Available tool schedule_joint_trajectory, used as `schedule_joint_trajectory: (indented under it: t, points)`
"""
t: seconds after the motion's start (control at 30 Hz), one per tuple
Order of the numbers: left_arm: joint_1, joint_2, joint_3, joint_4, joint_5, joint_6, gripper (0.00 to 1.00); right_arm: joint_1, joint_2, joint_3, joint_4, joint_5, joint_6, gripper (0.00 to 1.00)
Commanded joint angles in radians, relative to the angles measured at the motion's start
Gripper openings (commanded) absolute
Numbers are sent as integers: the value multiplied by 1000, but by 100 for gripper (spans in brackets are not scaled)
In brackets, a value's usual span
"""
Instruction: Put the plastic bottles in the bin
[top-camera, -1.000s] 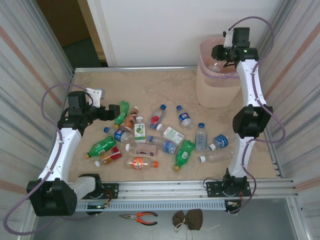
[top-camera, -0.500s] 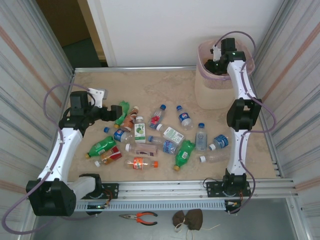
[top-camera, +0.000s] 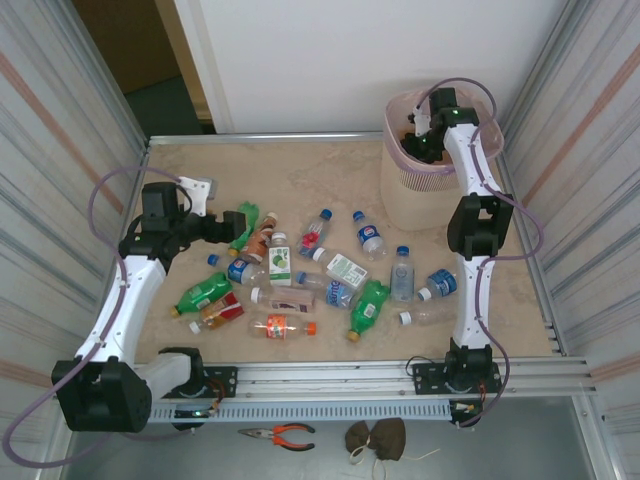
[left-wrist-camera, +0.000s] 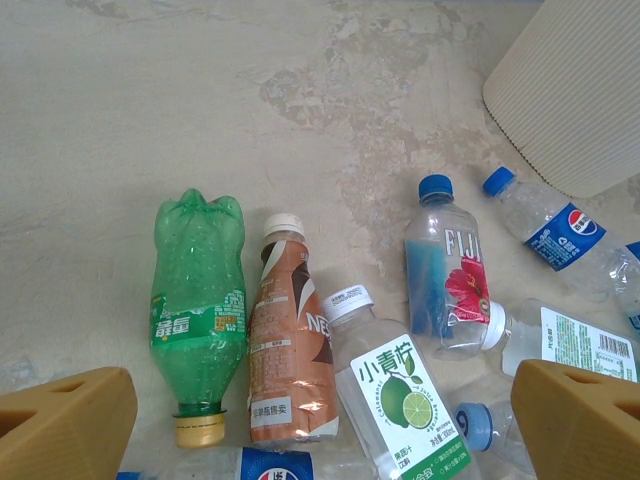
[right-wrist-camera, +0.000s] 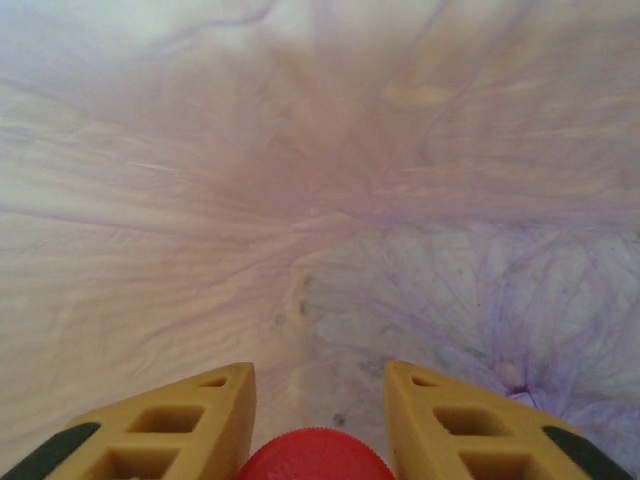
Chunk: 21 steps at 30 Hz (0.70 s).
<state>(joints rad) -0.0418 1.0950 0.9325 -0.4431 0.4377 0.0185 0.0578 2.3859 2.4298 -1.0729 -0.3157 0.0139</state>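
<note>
Beige tabletop (top-camera: 330, 175), right gripper (right-wrist-camera: 318, 372) dipped in bin (top-camera: 400, 195), red cap (right-wrist-camera: 315, 455) between jaws, grip unclear, left gripper (left-wrist-camera: 320, 385) spread

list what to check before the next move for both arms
1. Right claw inside the bin: ok, pink liner beneath it.
2. Red-capped bottle released: cannot tell, cap sits between the fingers.
3. Left claw open: ok, jaws wide.
4. Left pick target free: ok, green bottle lies uncovered beside the brown bottle.
5. Table cleared: not ok, many bottles lie on it.
</note>
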Motion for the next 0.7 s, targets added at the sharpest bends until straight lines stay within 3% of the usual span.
schedule_joint_trajectory:
  t: [0.0, 0.2, 0.67]
  points:
    - [-6, 3, 6, -4, 6, -1, 96, 7, 5, 53, -37, -32, 1, 51]
    - [-7, 11, 8, -5, 10, -3, 96, 0, -41, 61, -25, -16, 36, 61]
    - [-13, 100, 58, -64, -38, -12, 94, -57, -232, 57, 9, -17, 159, 67]
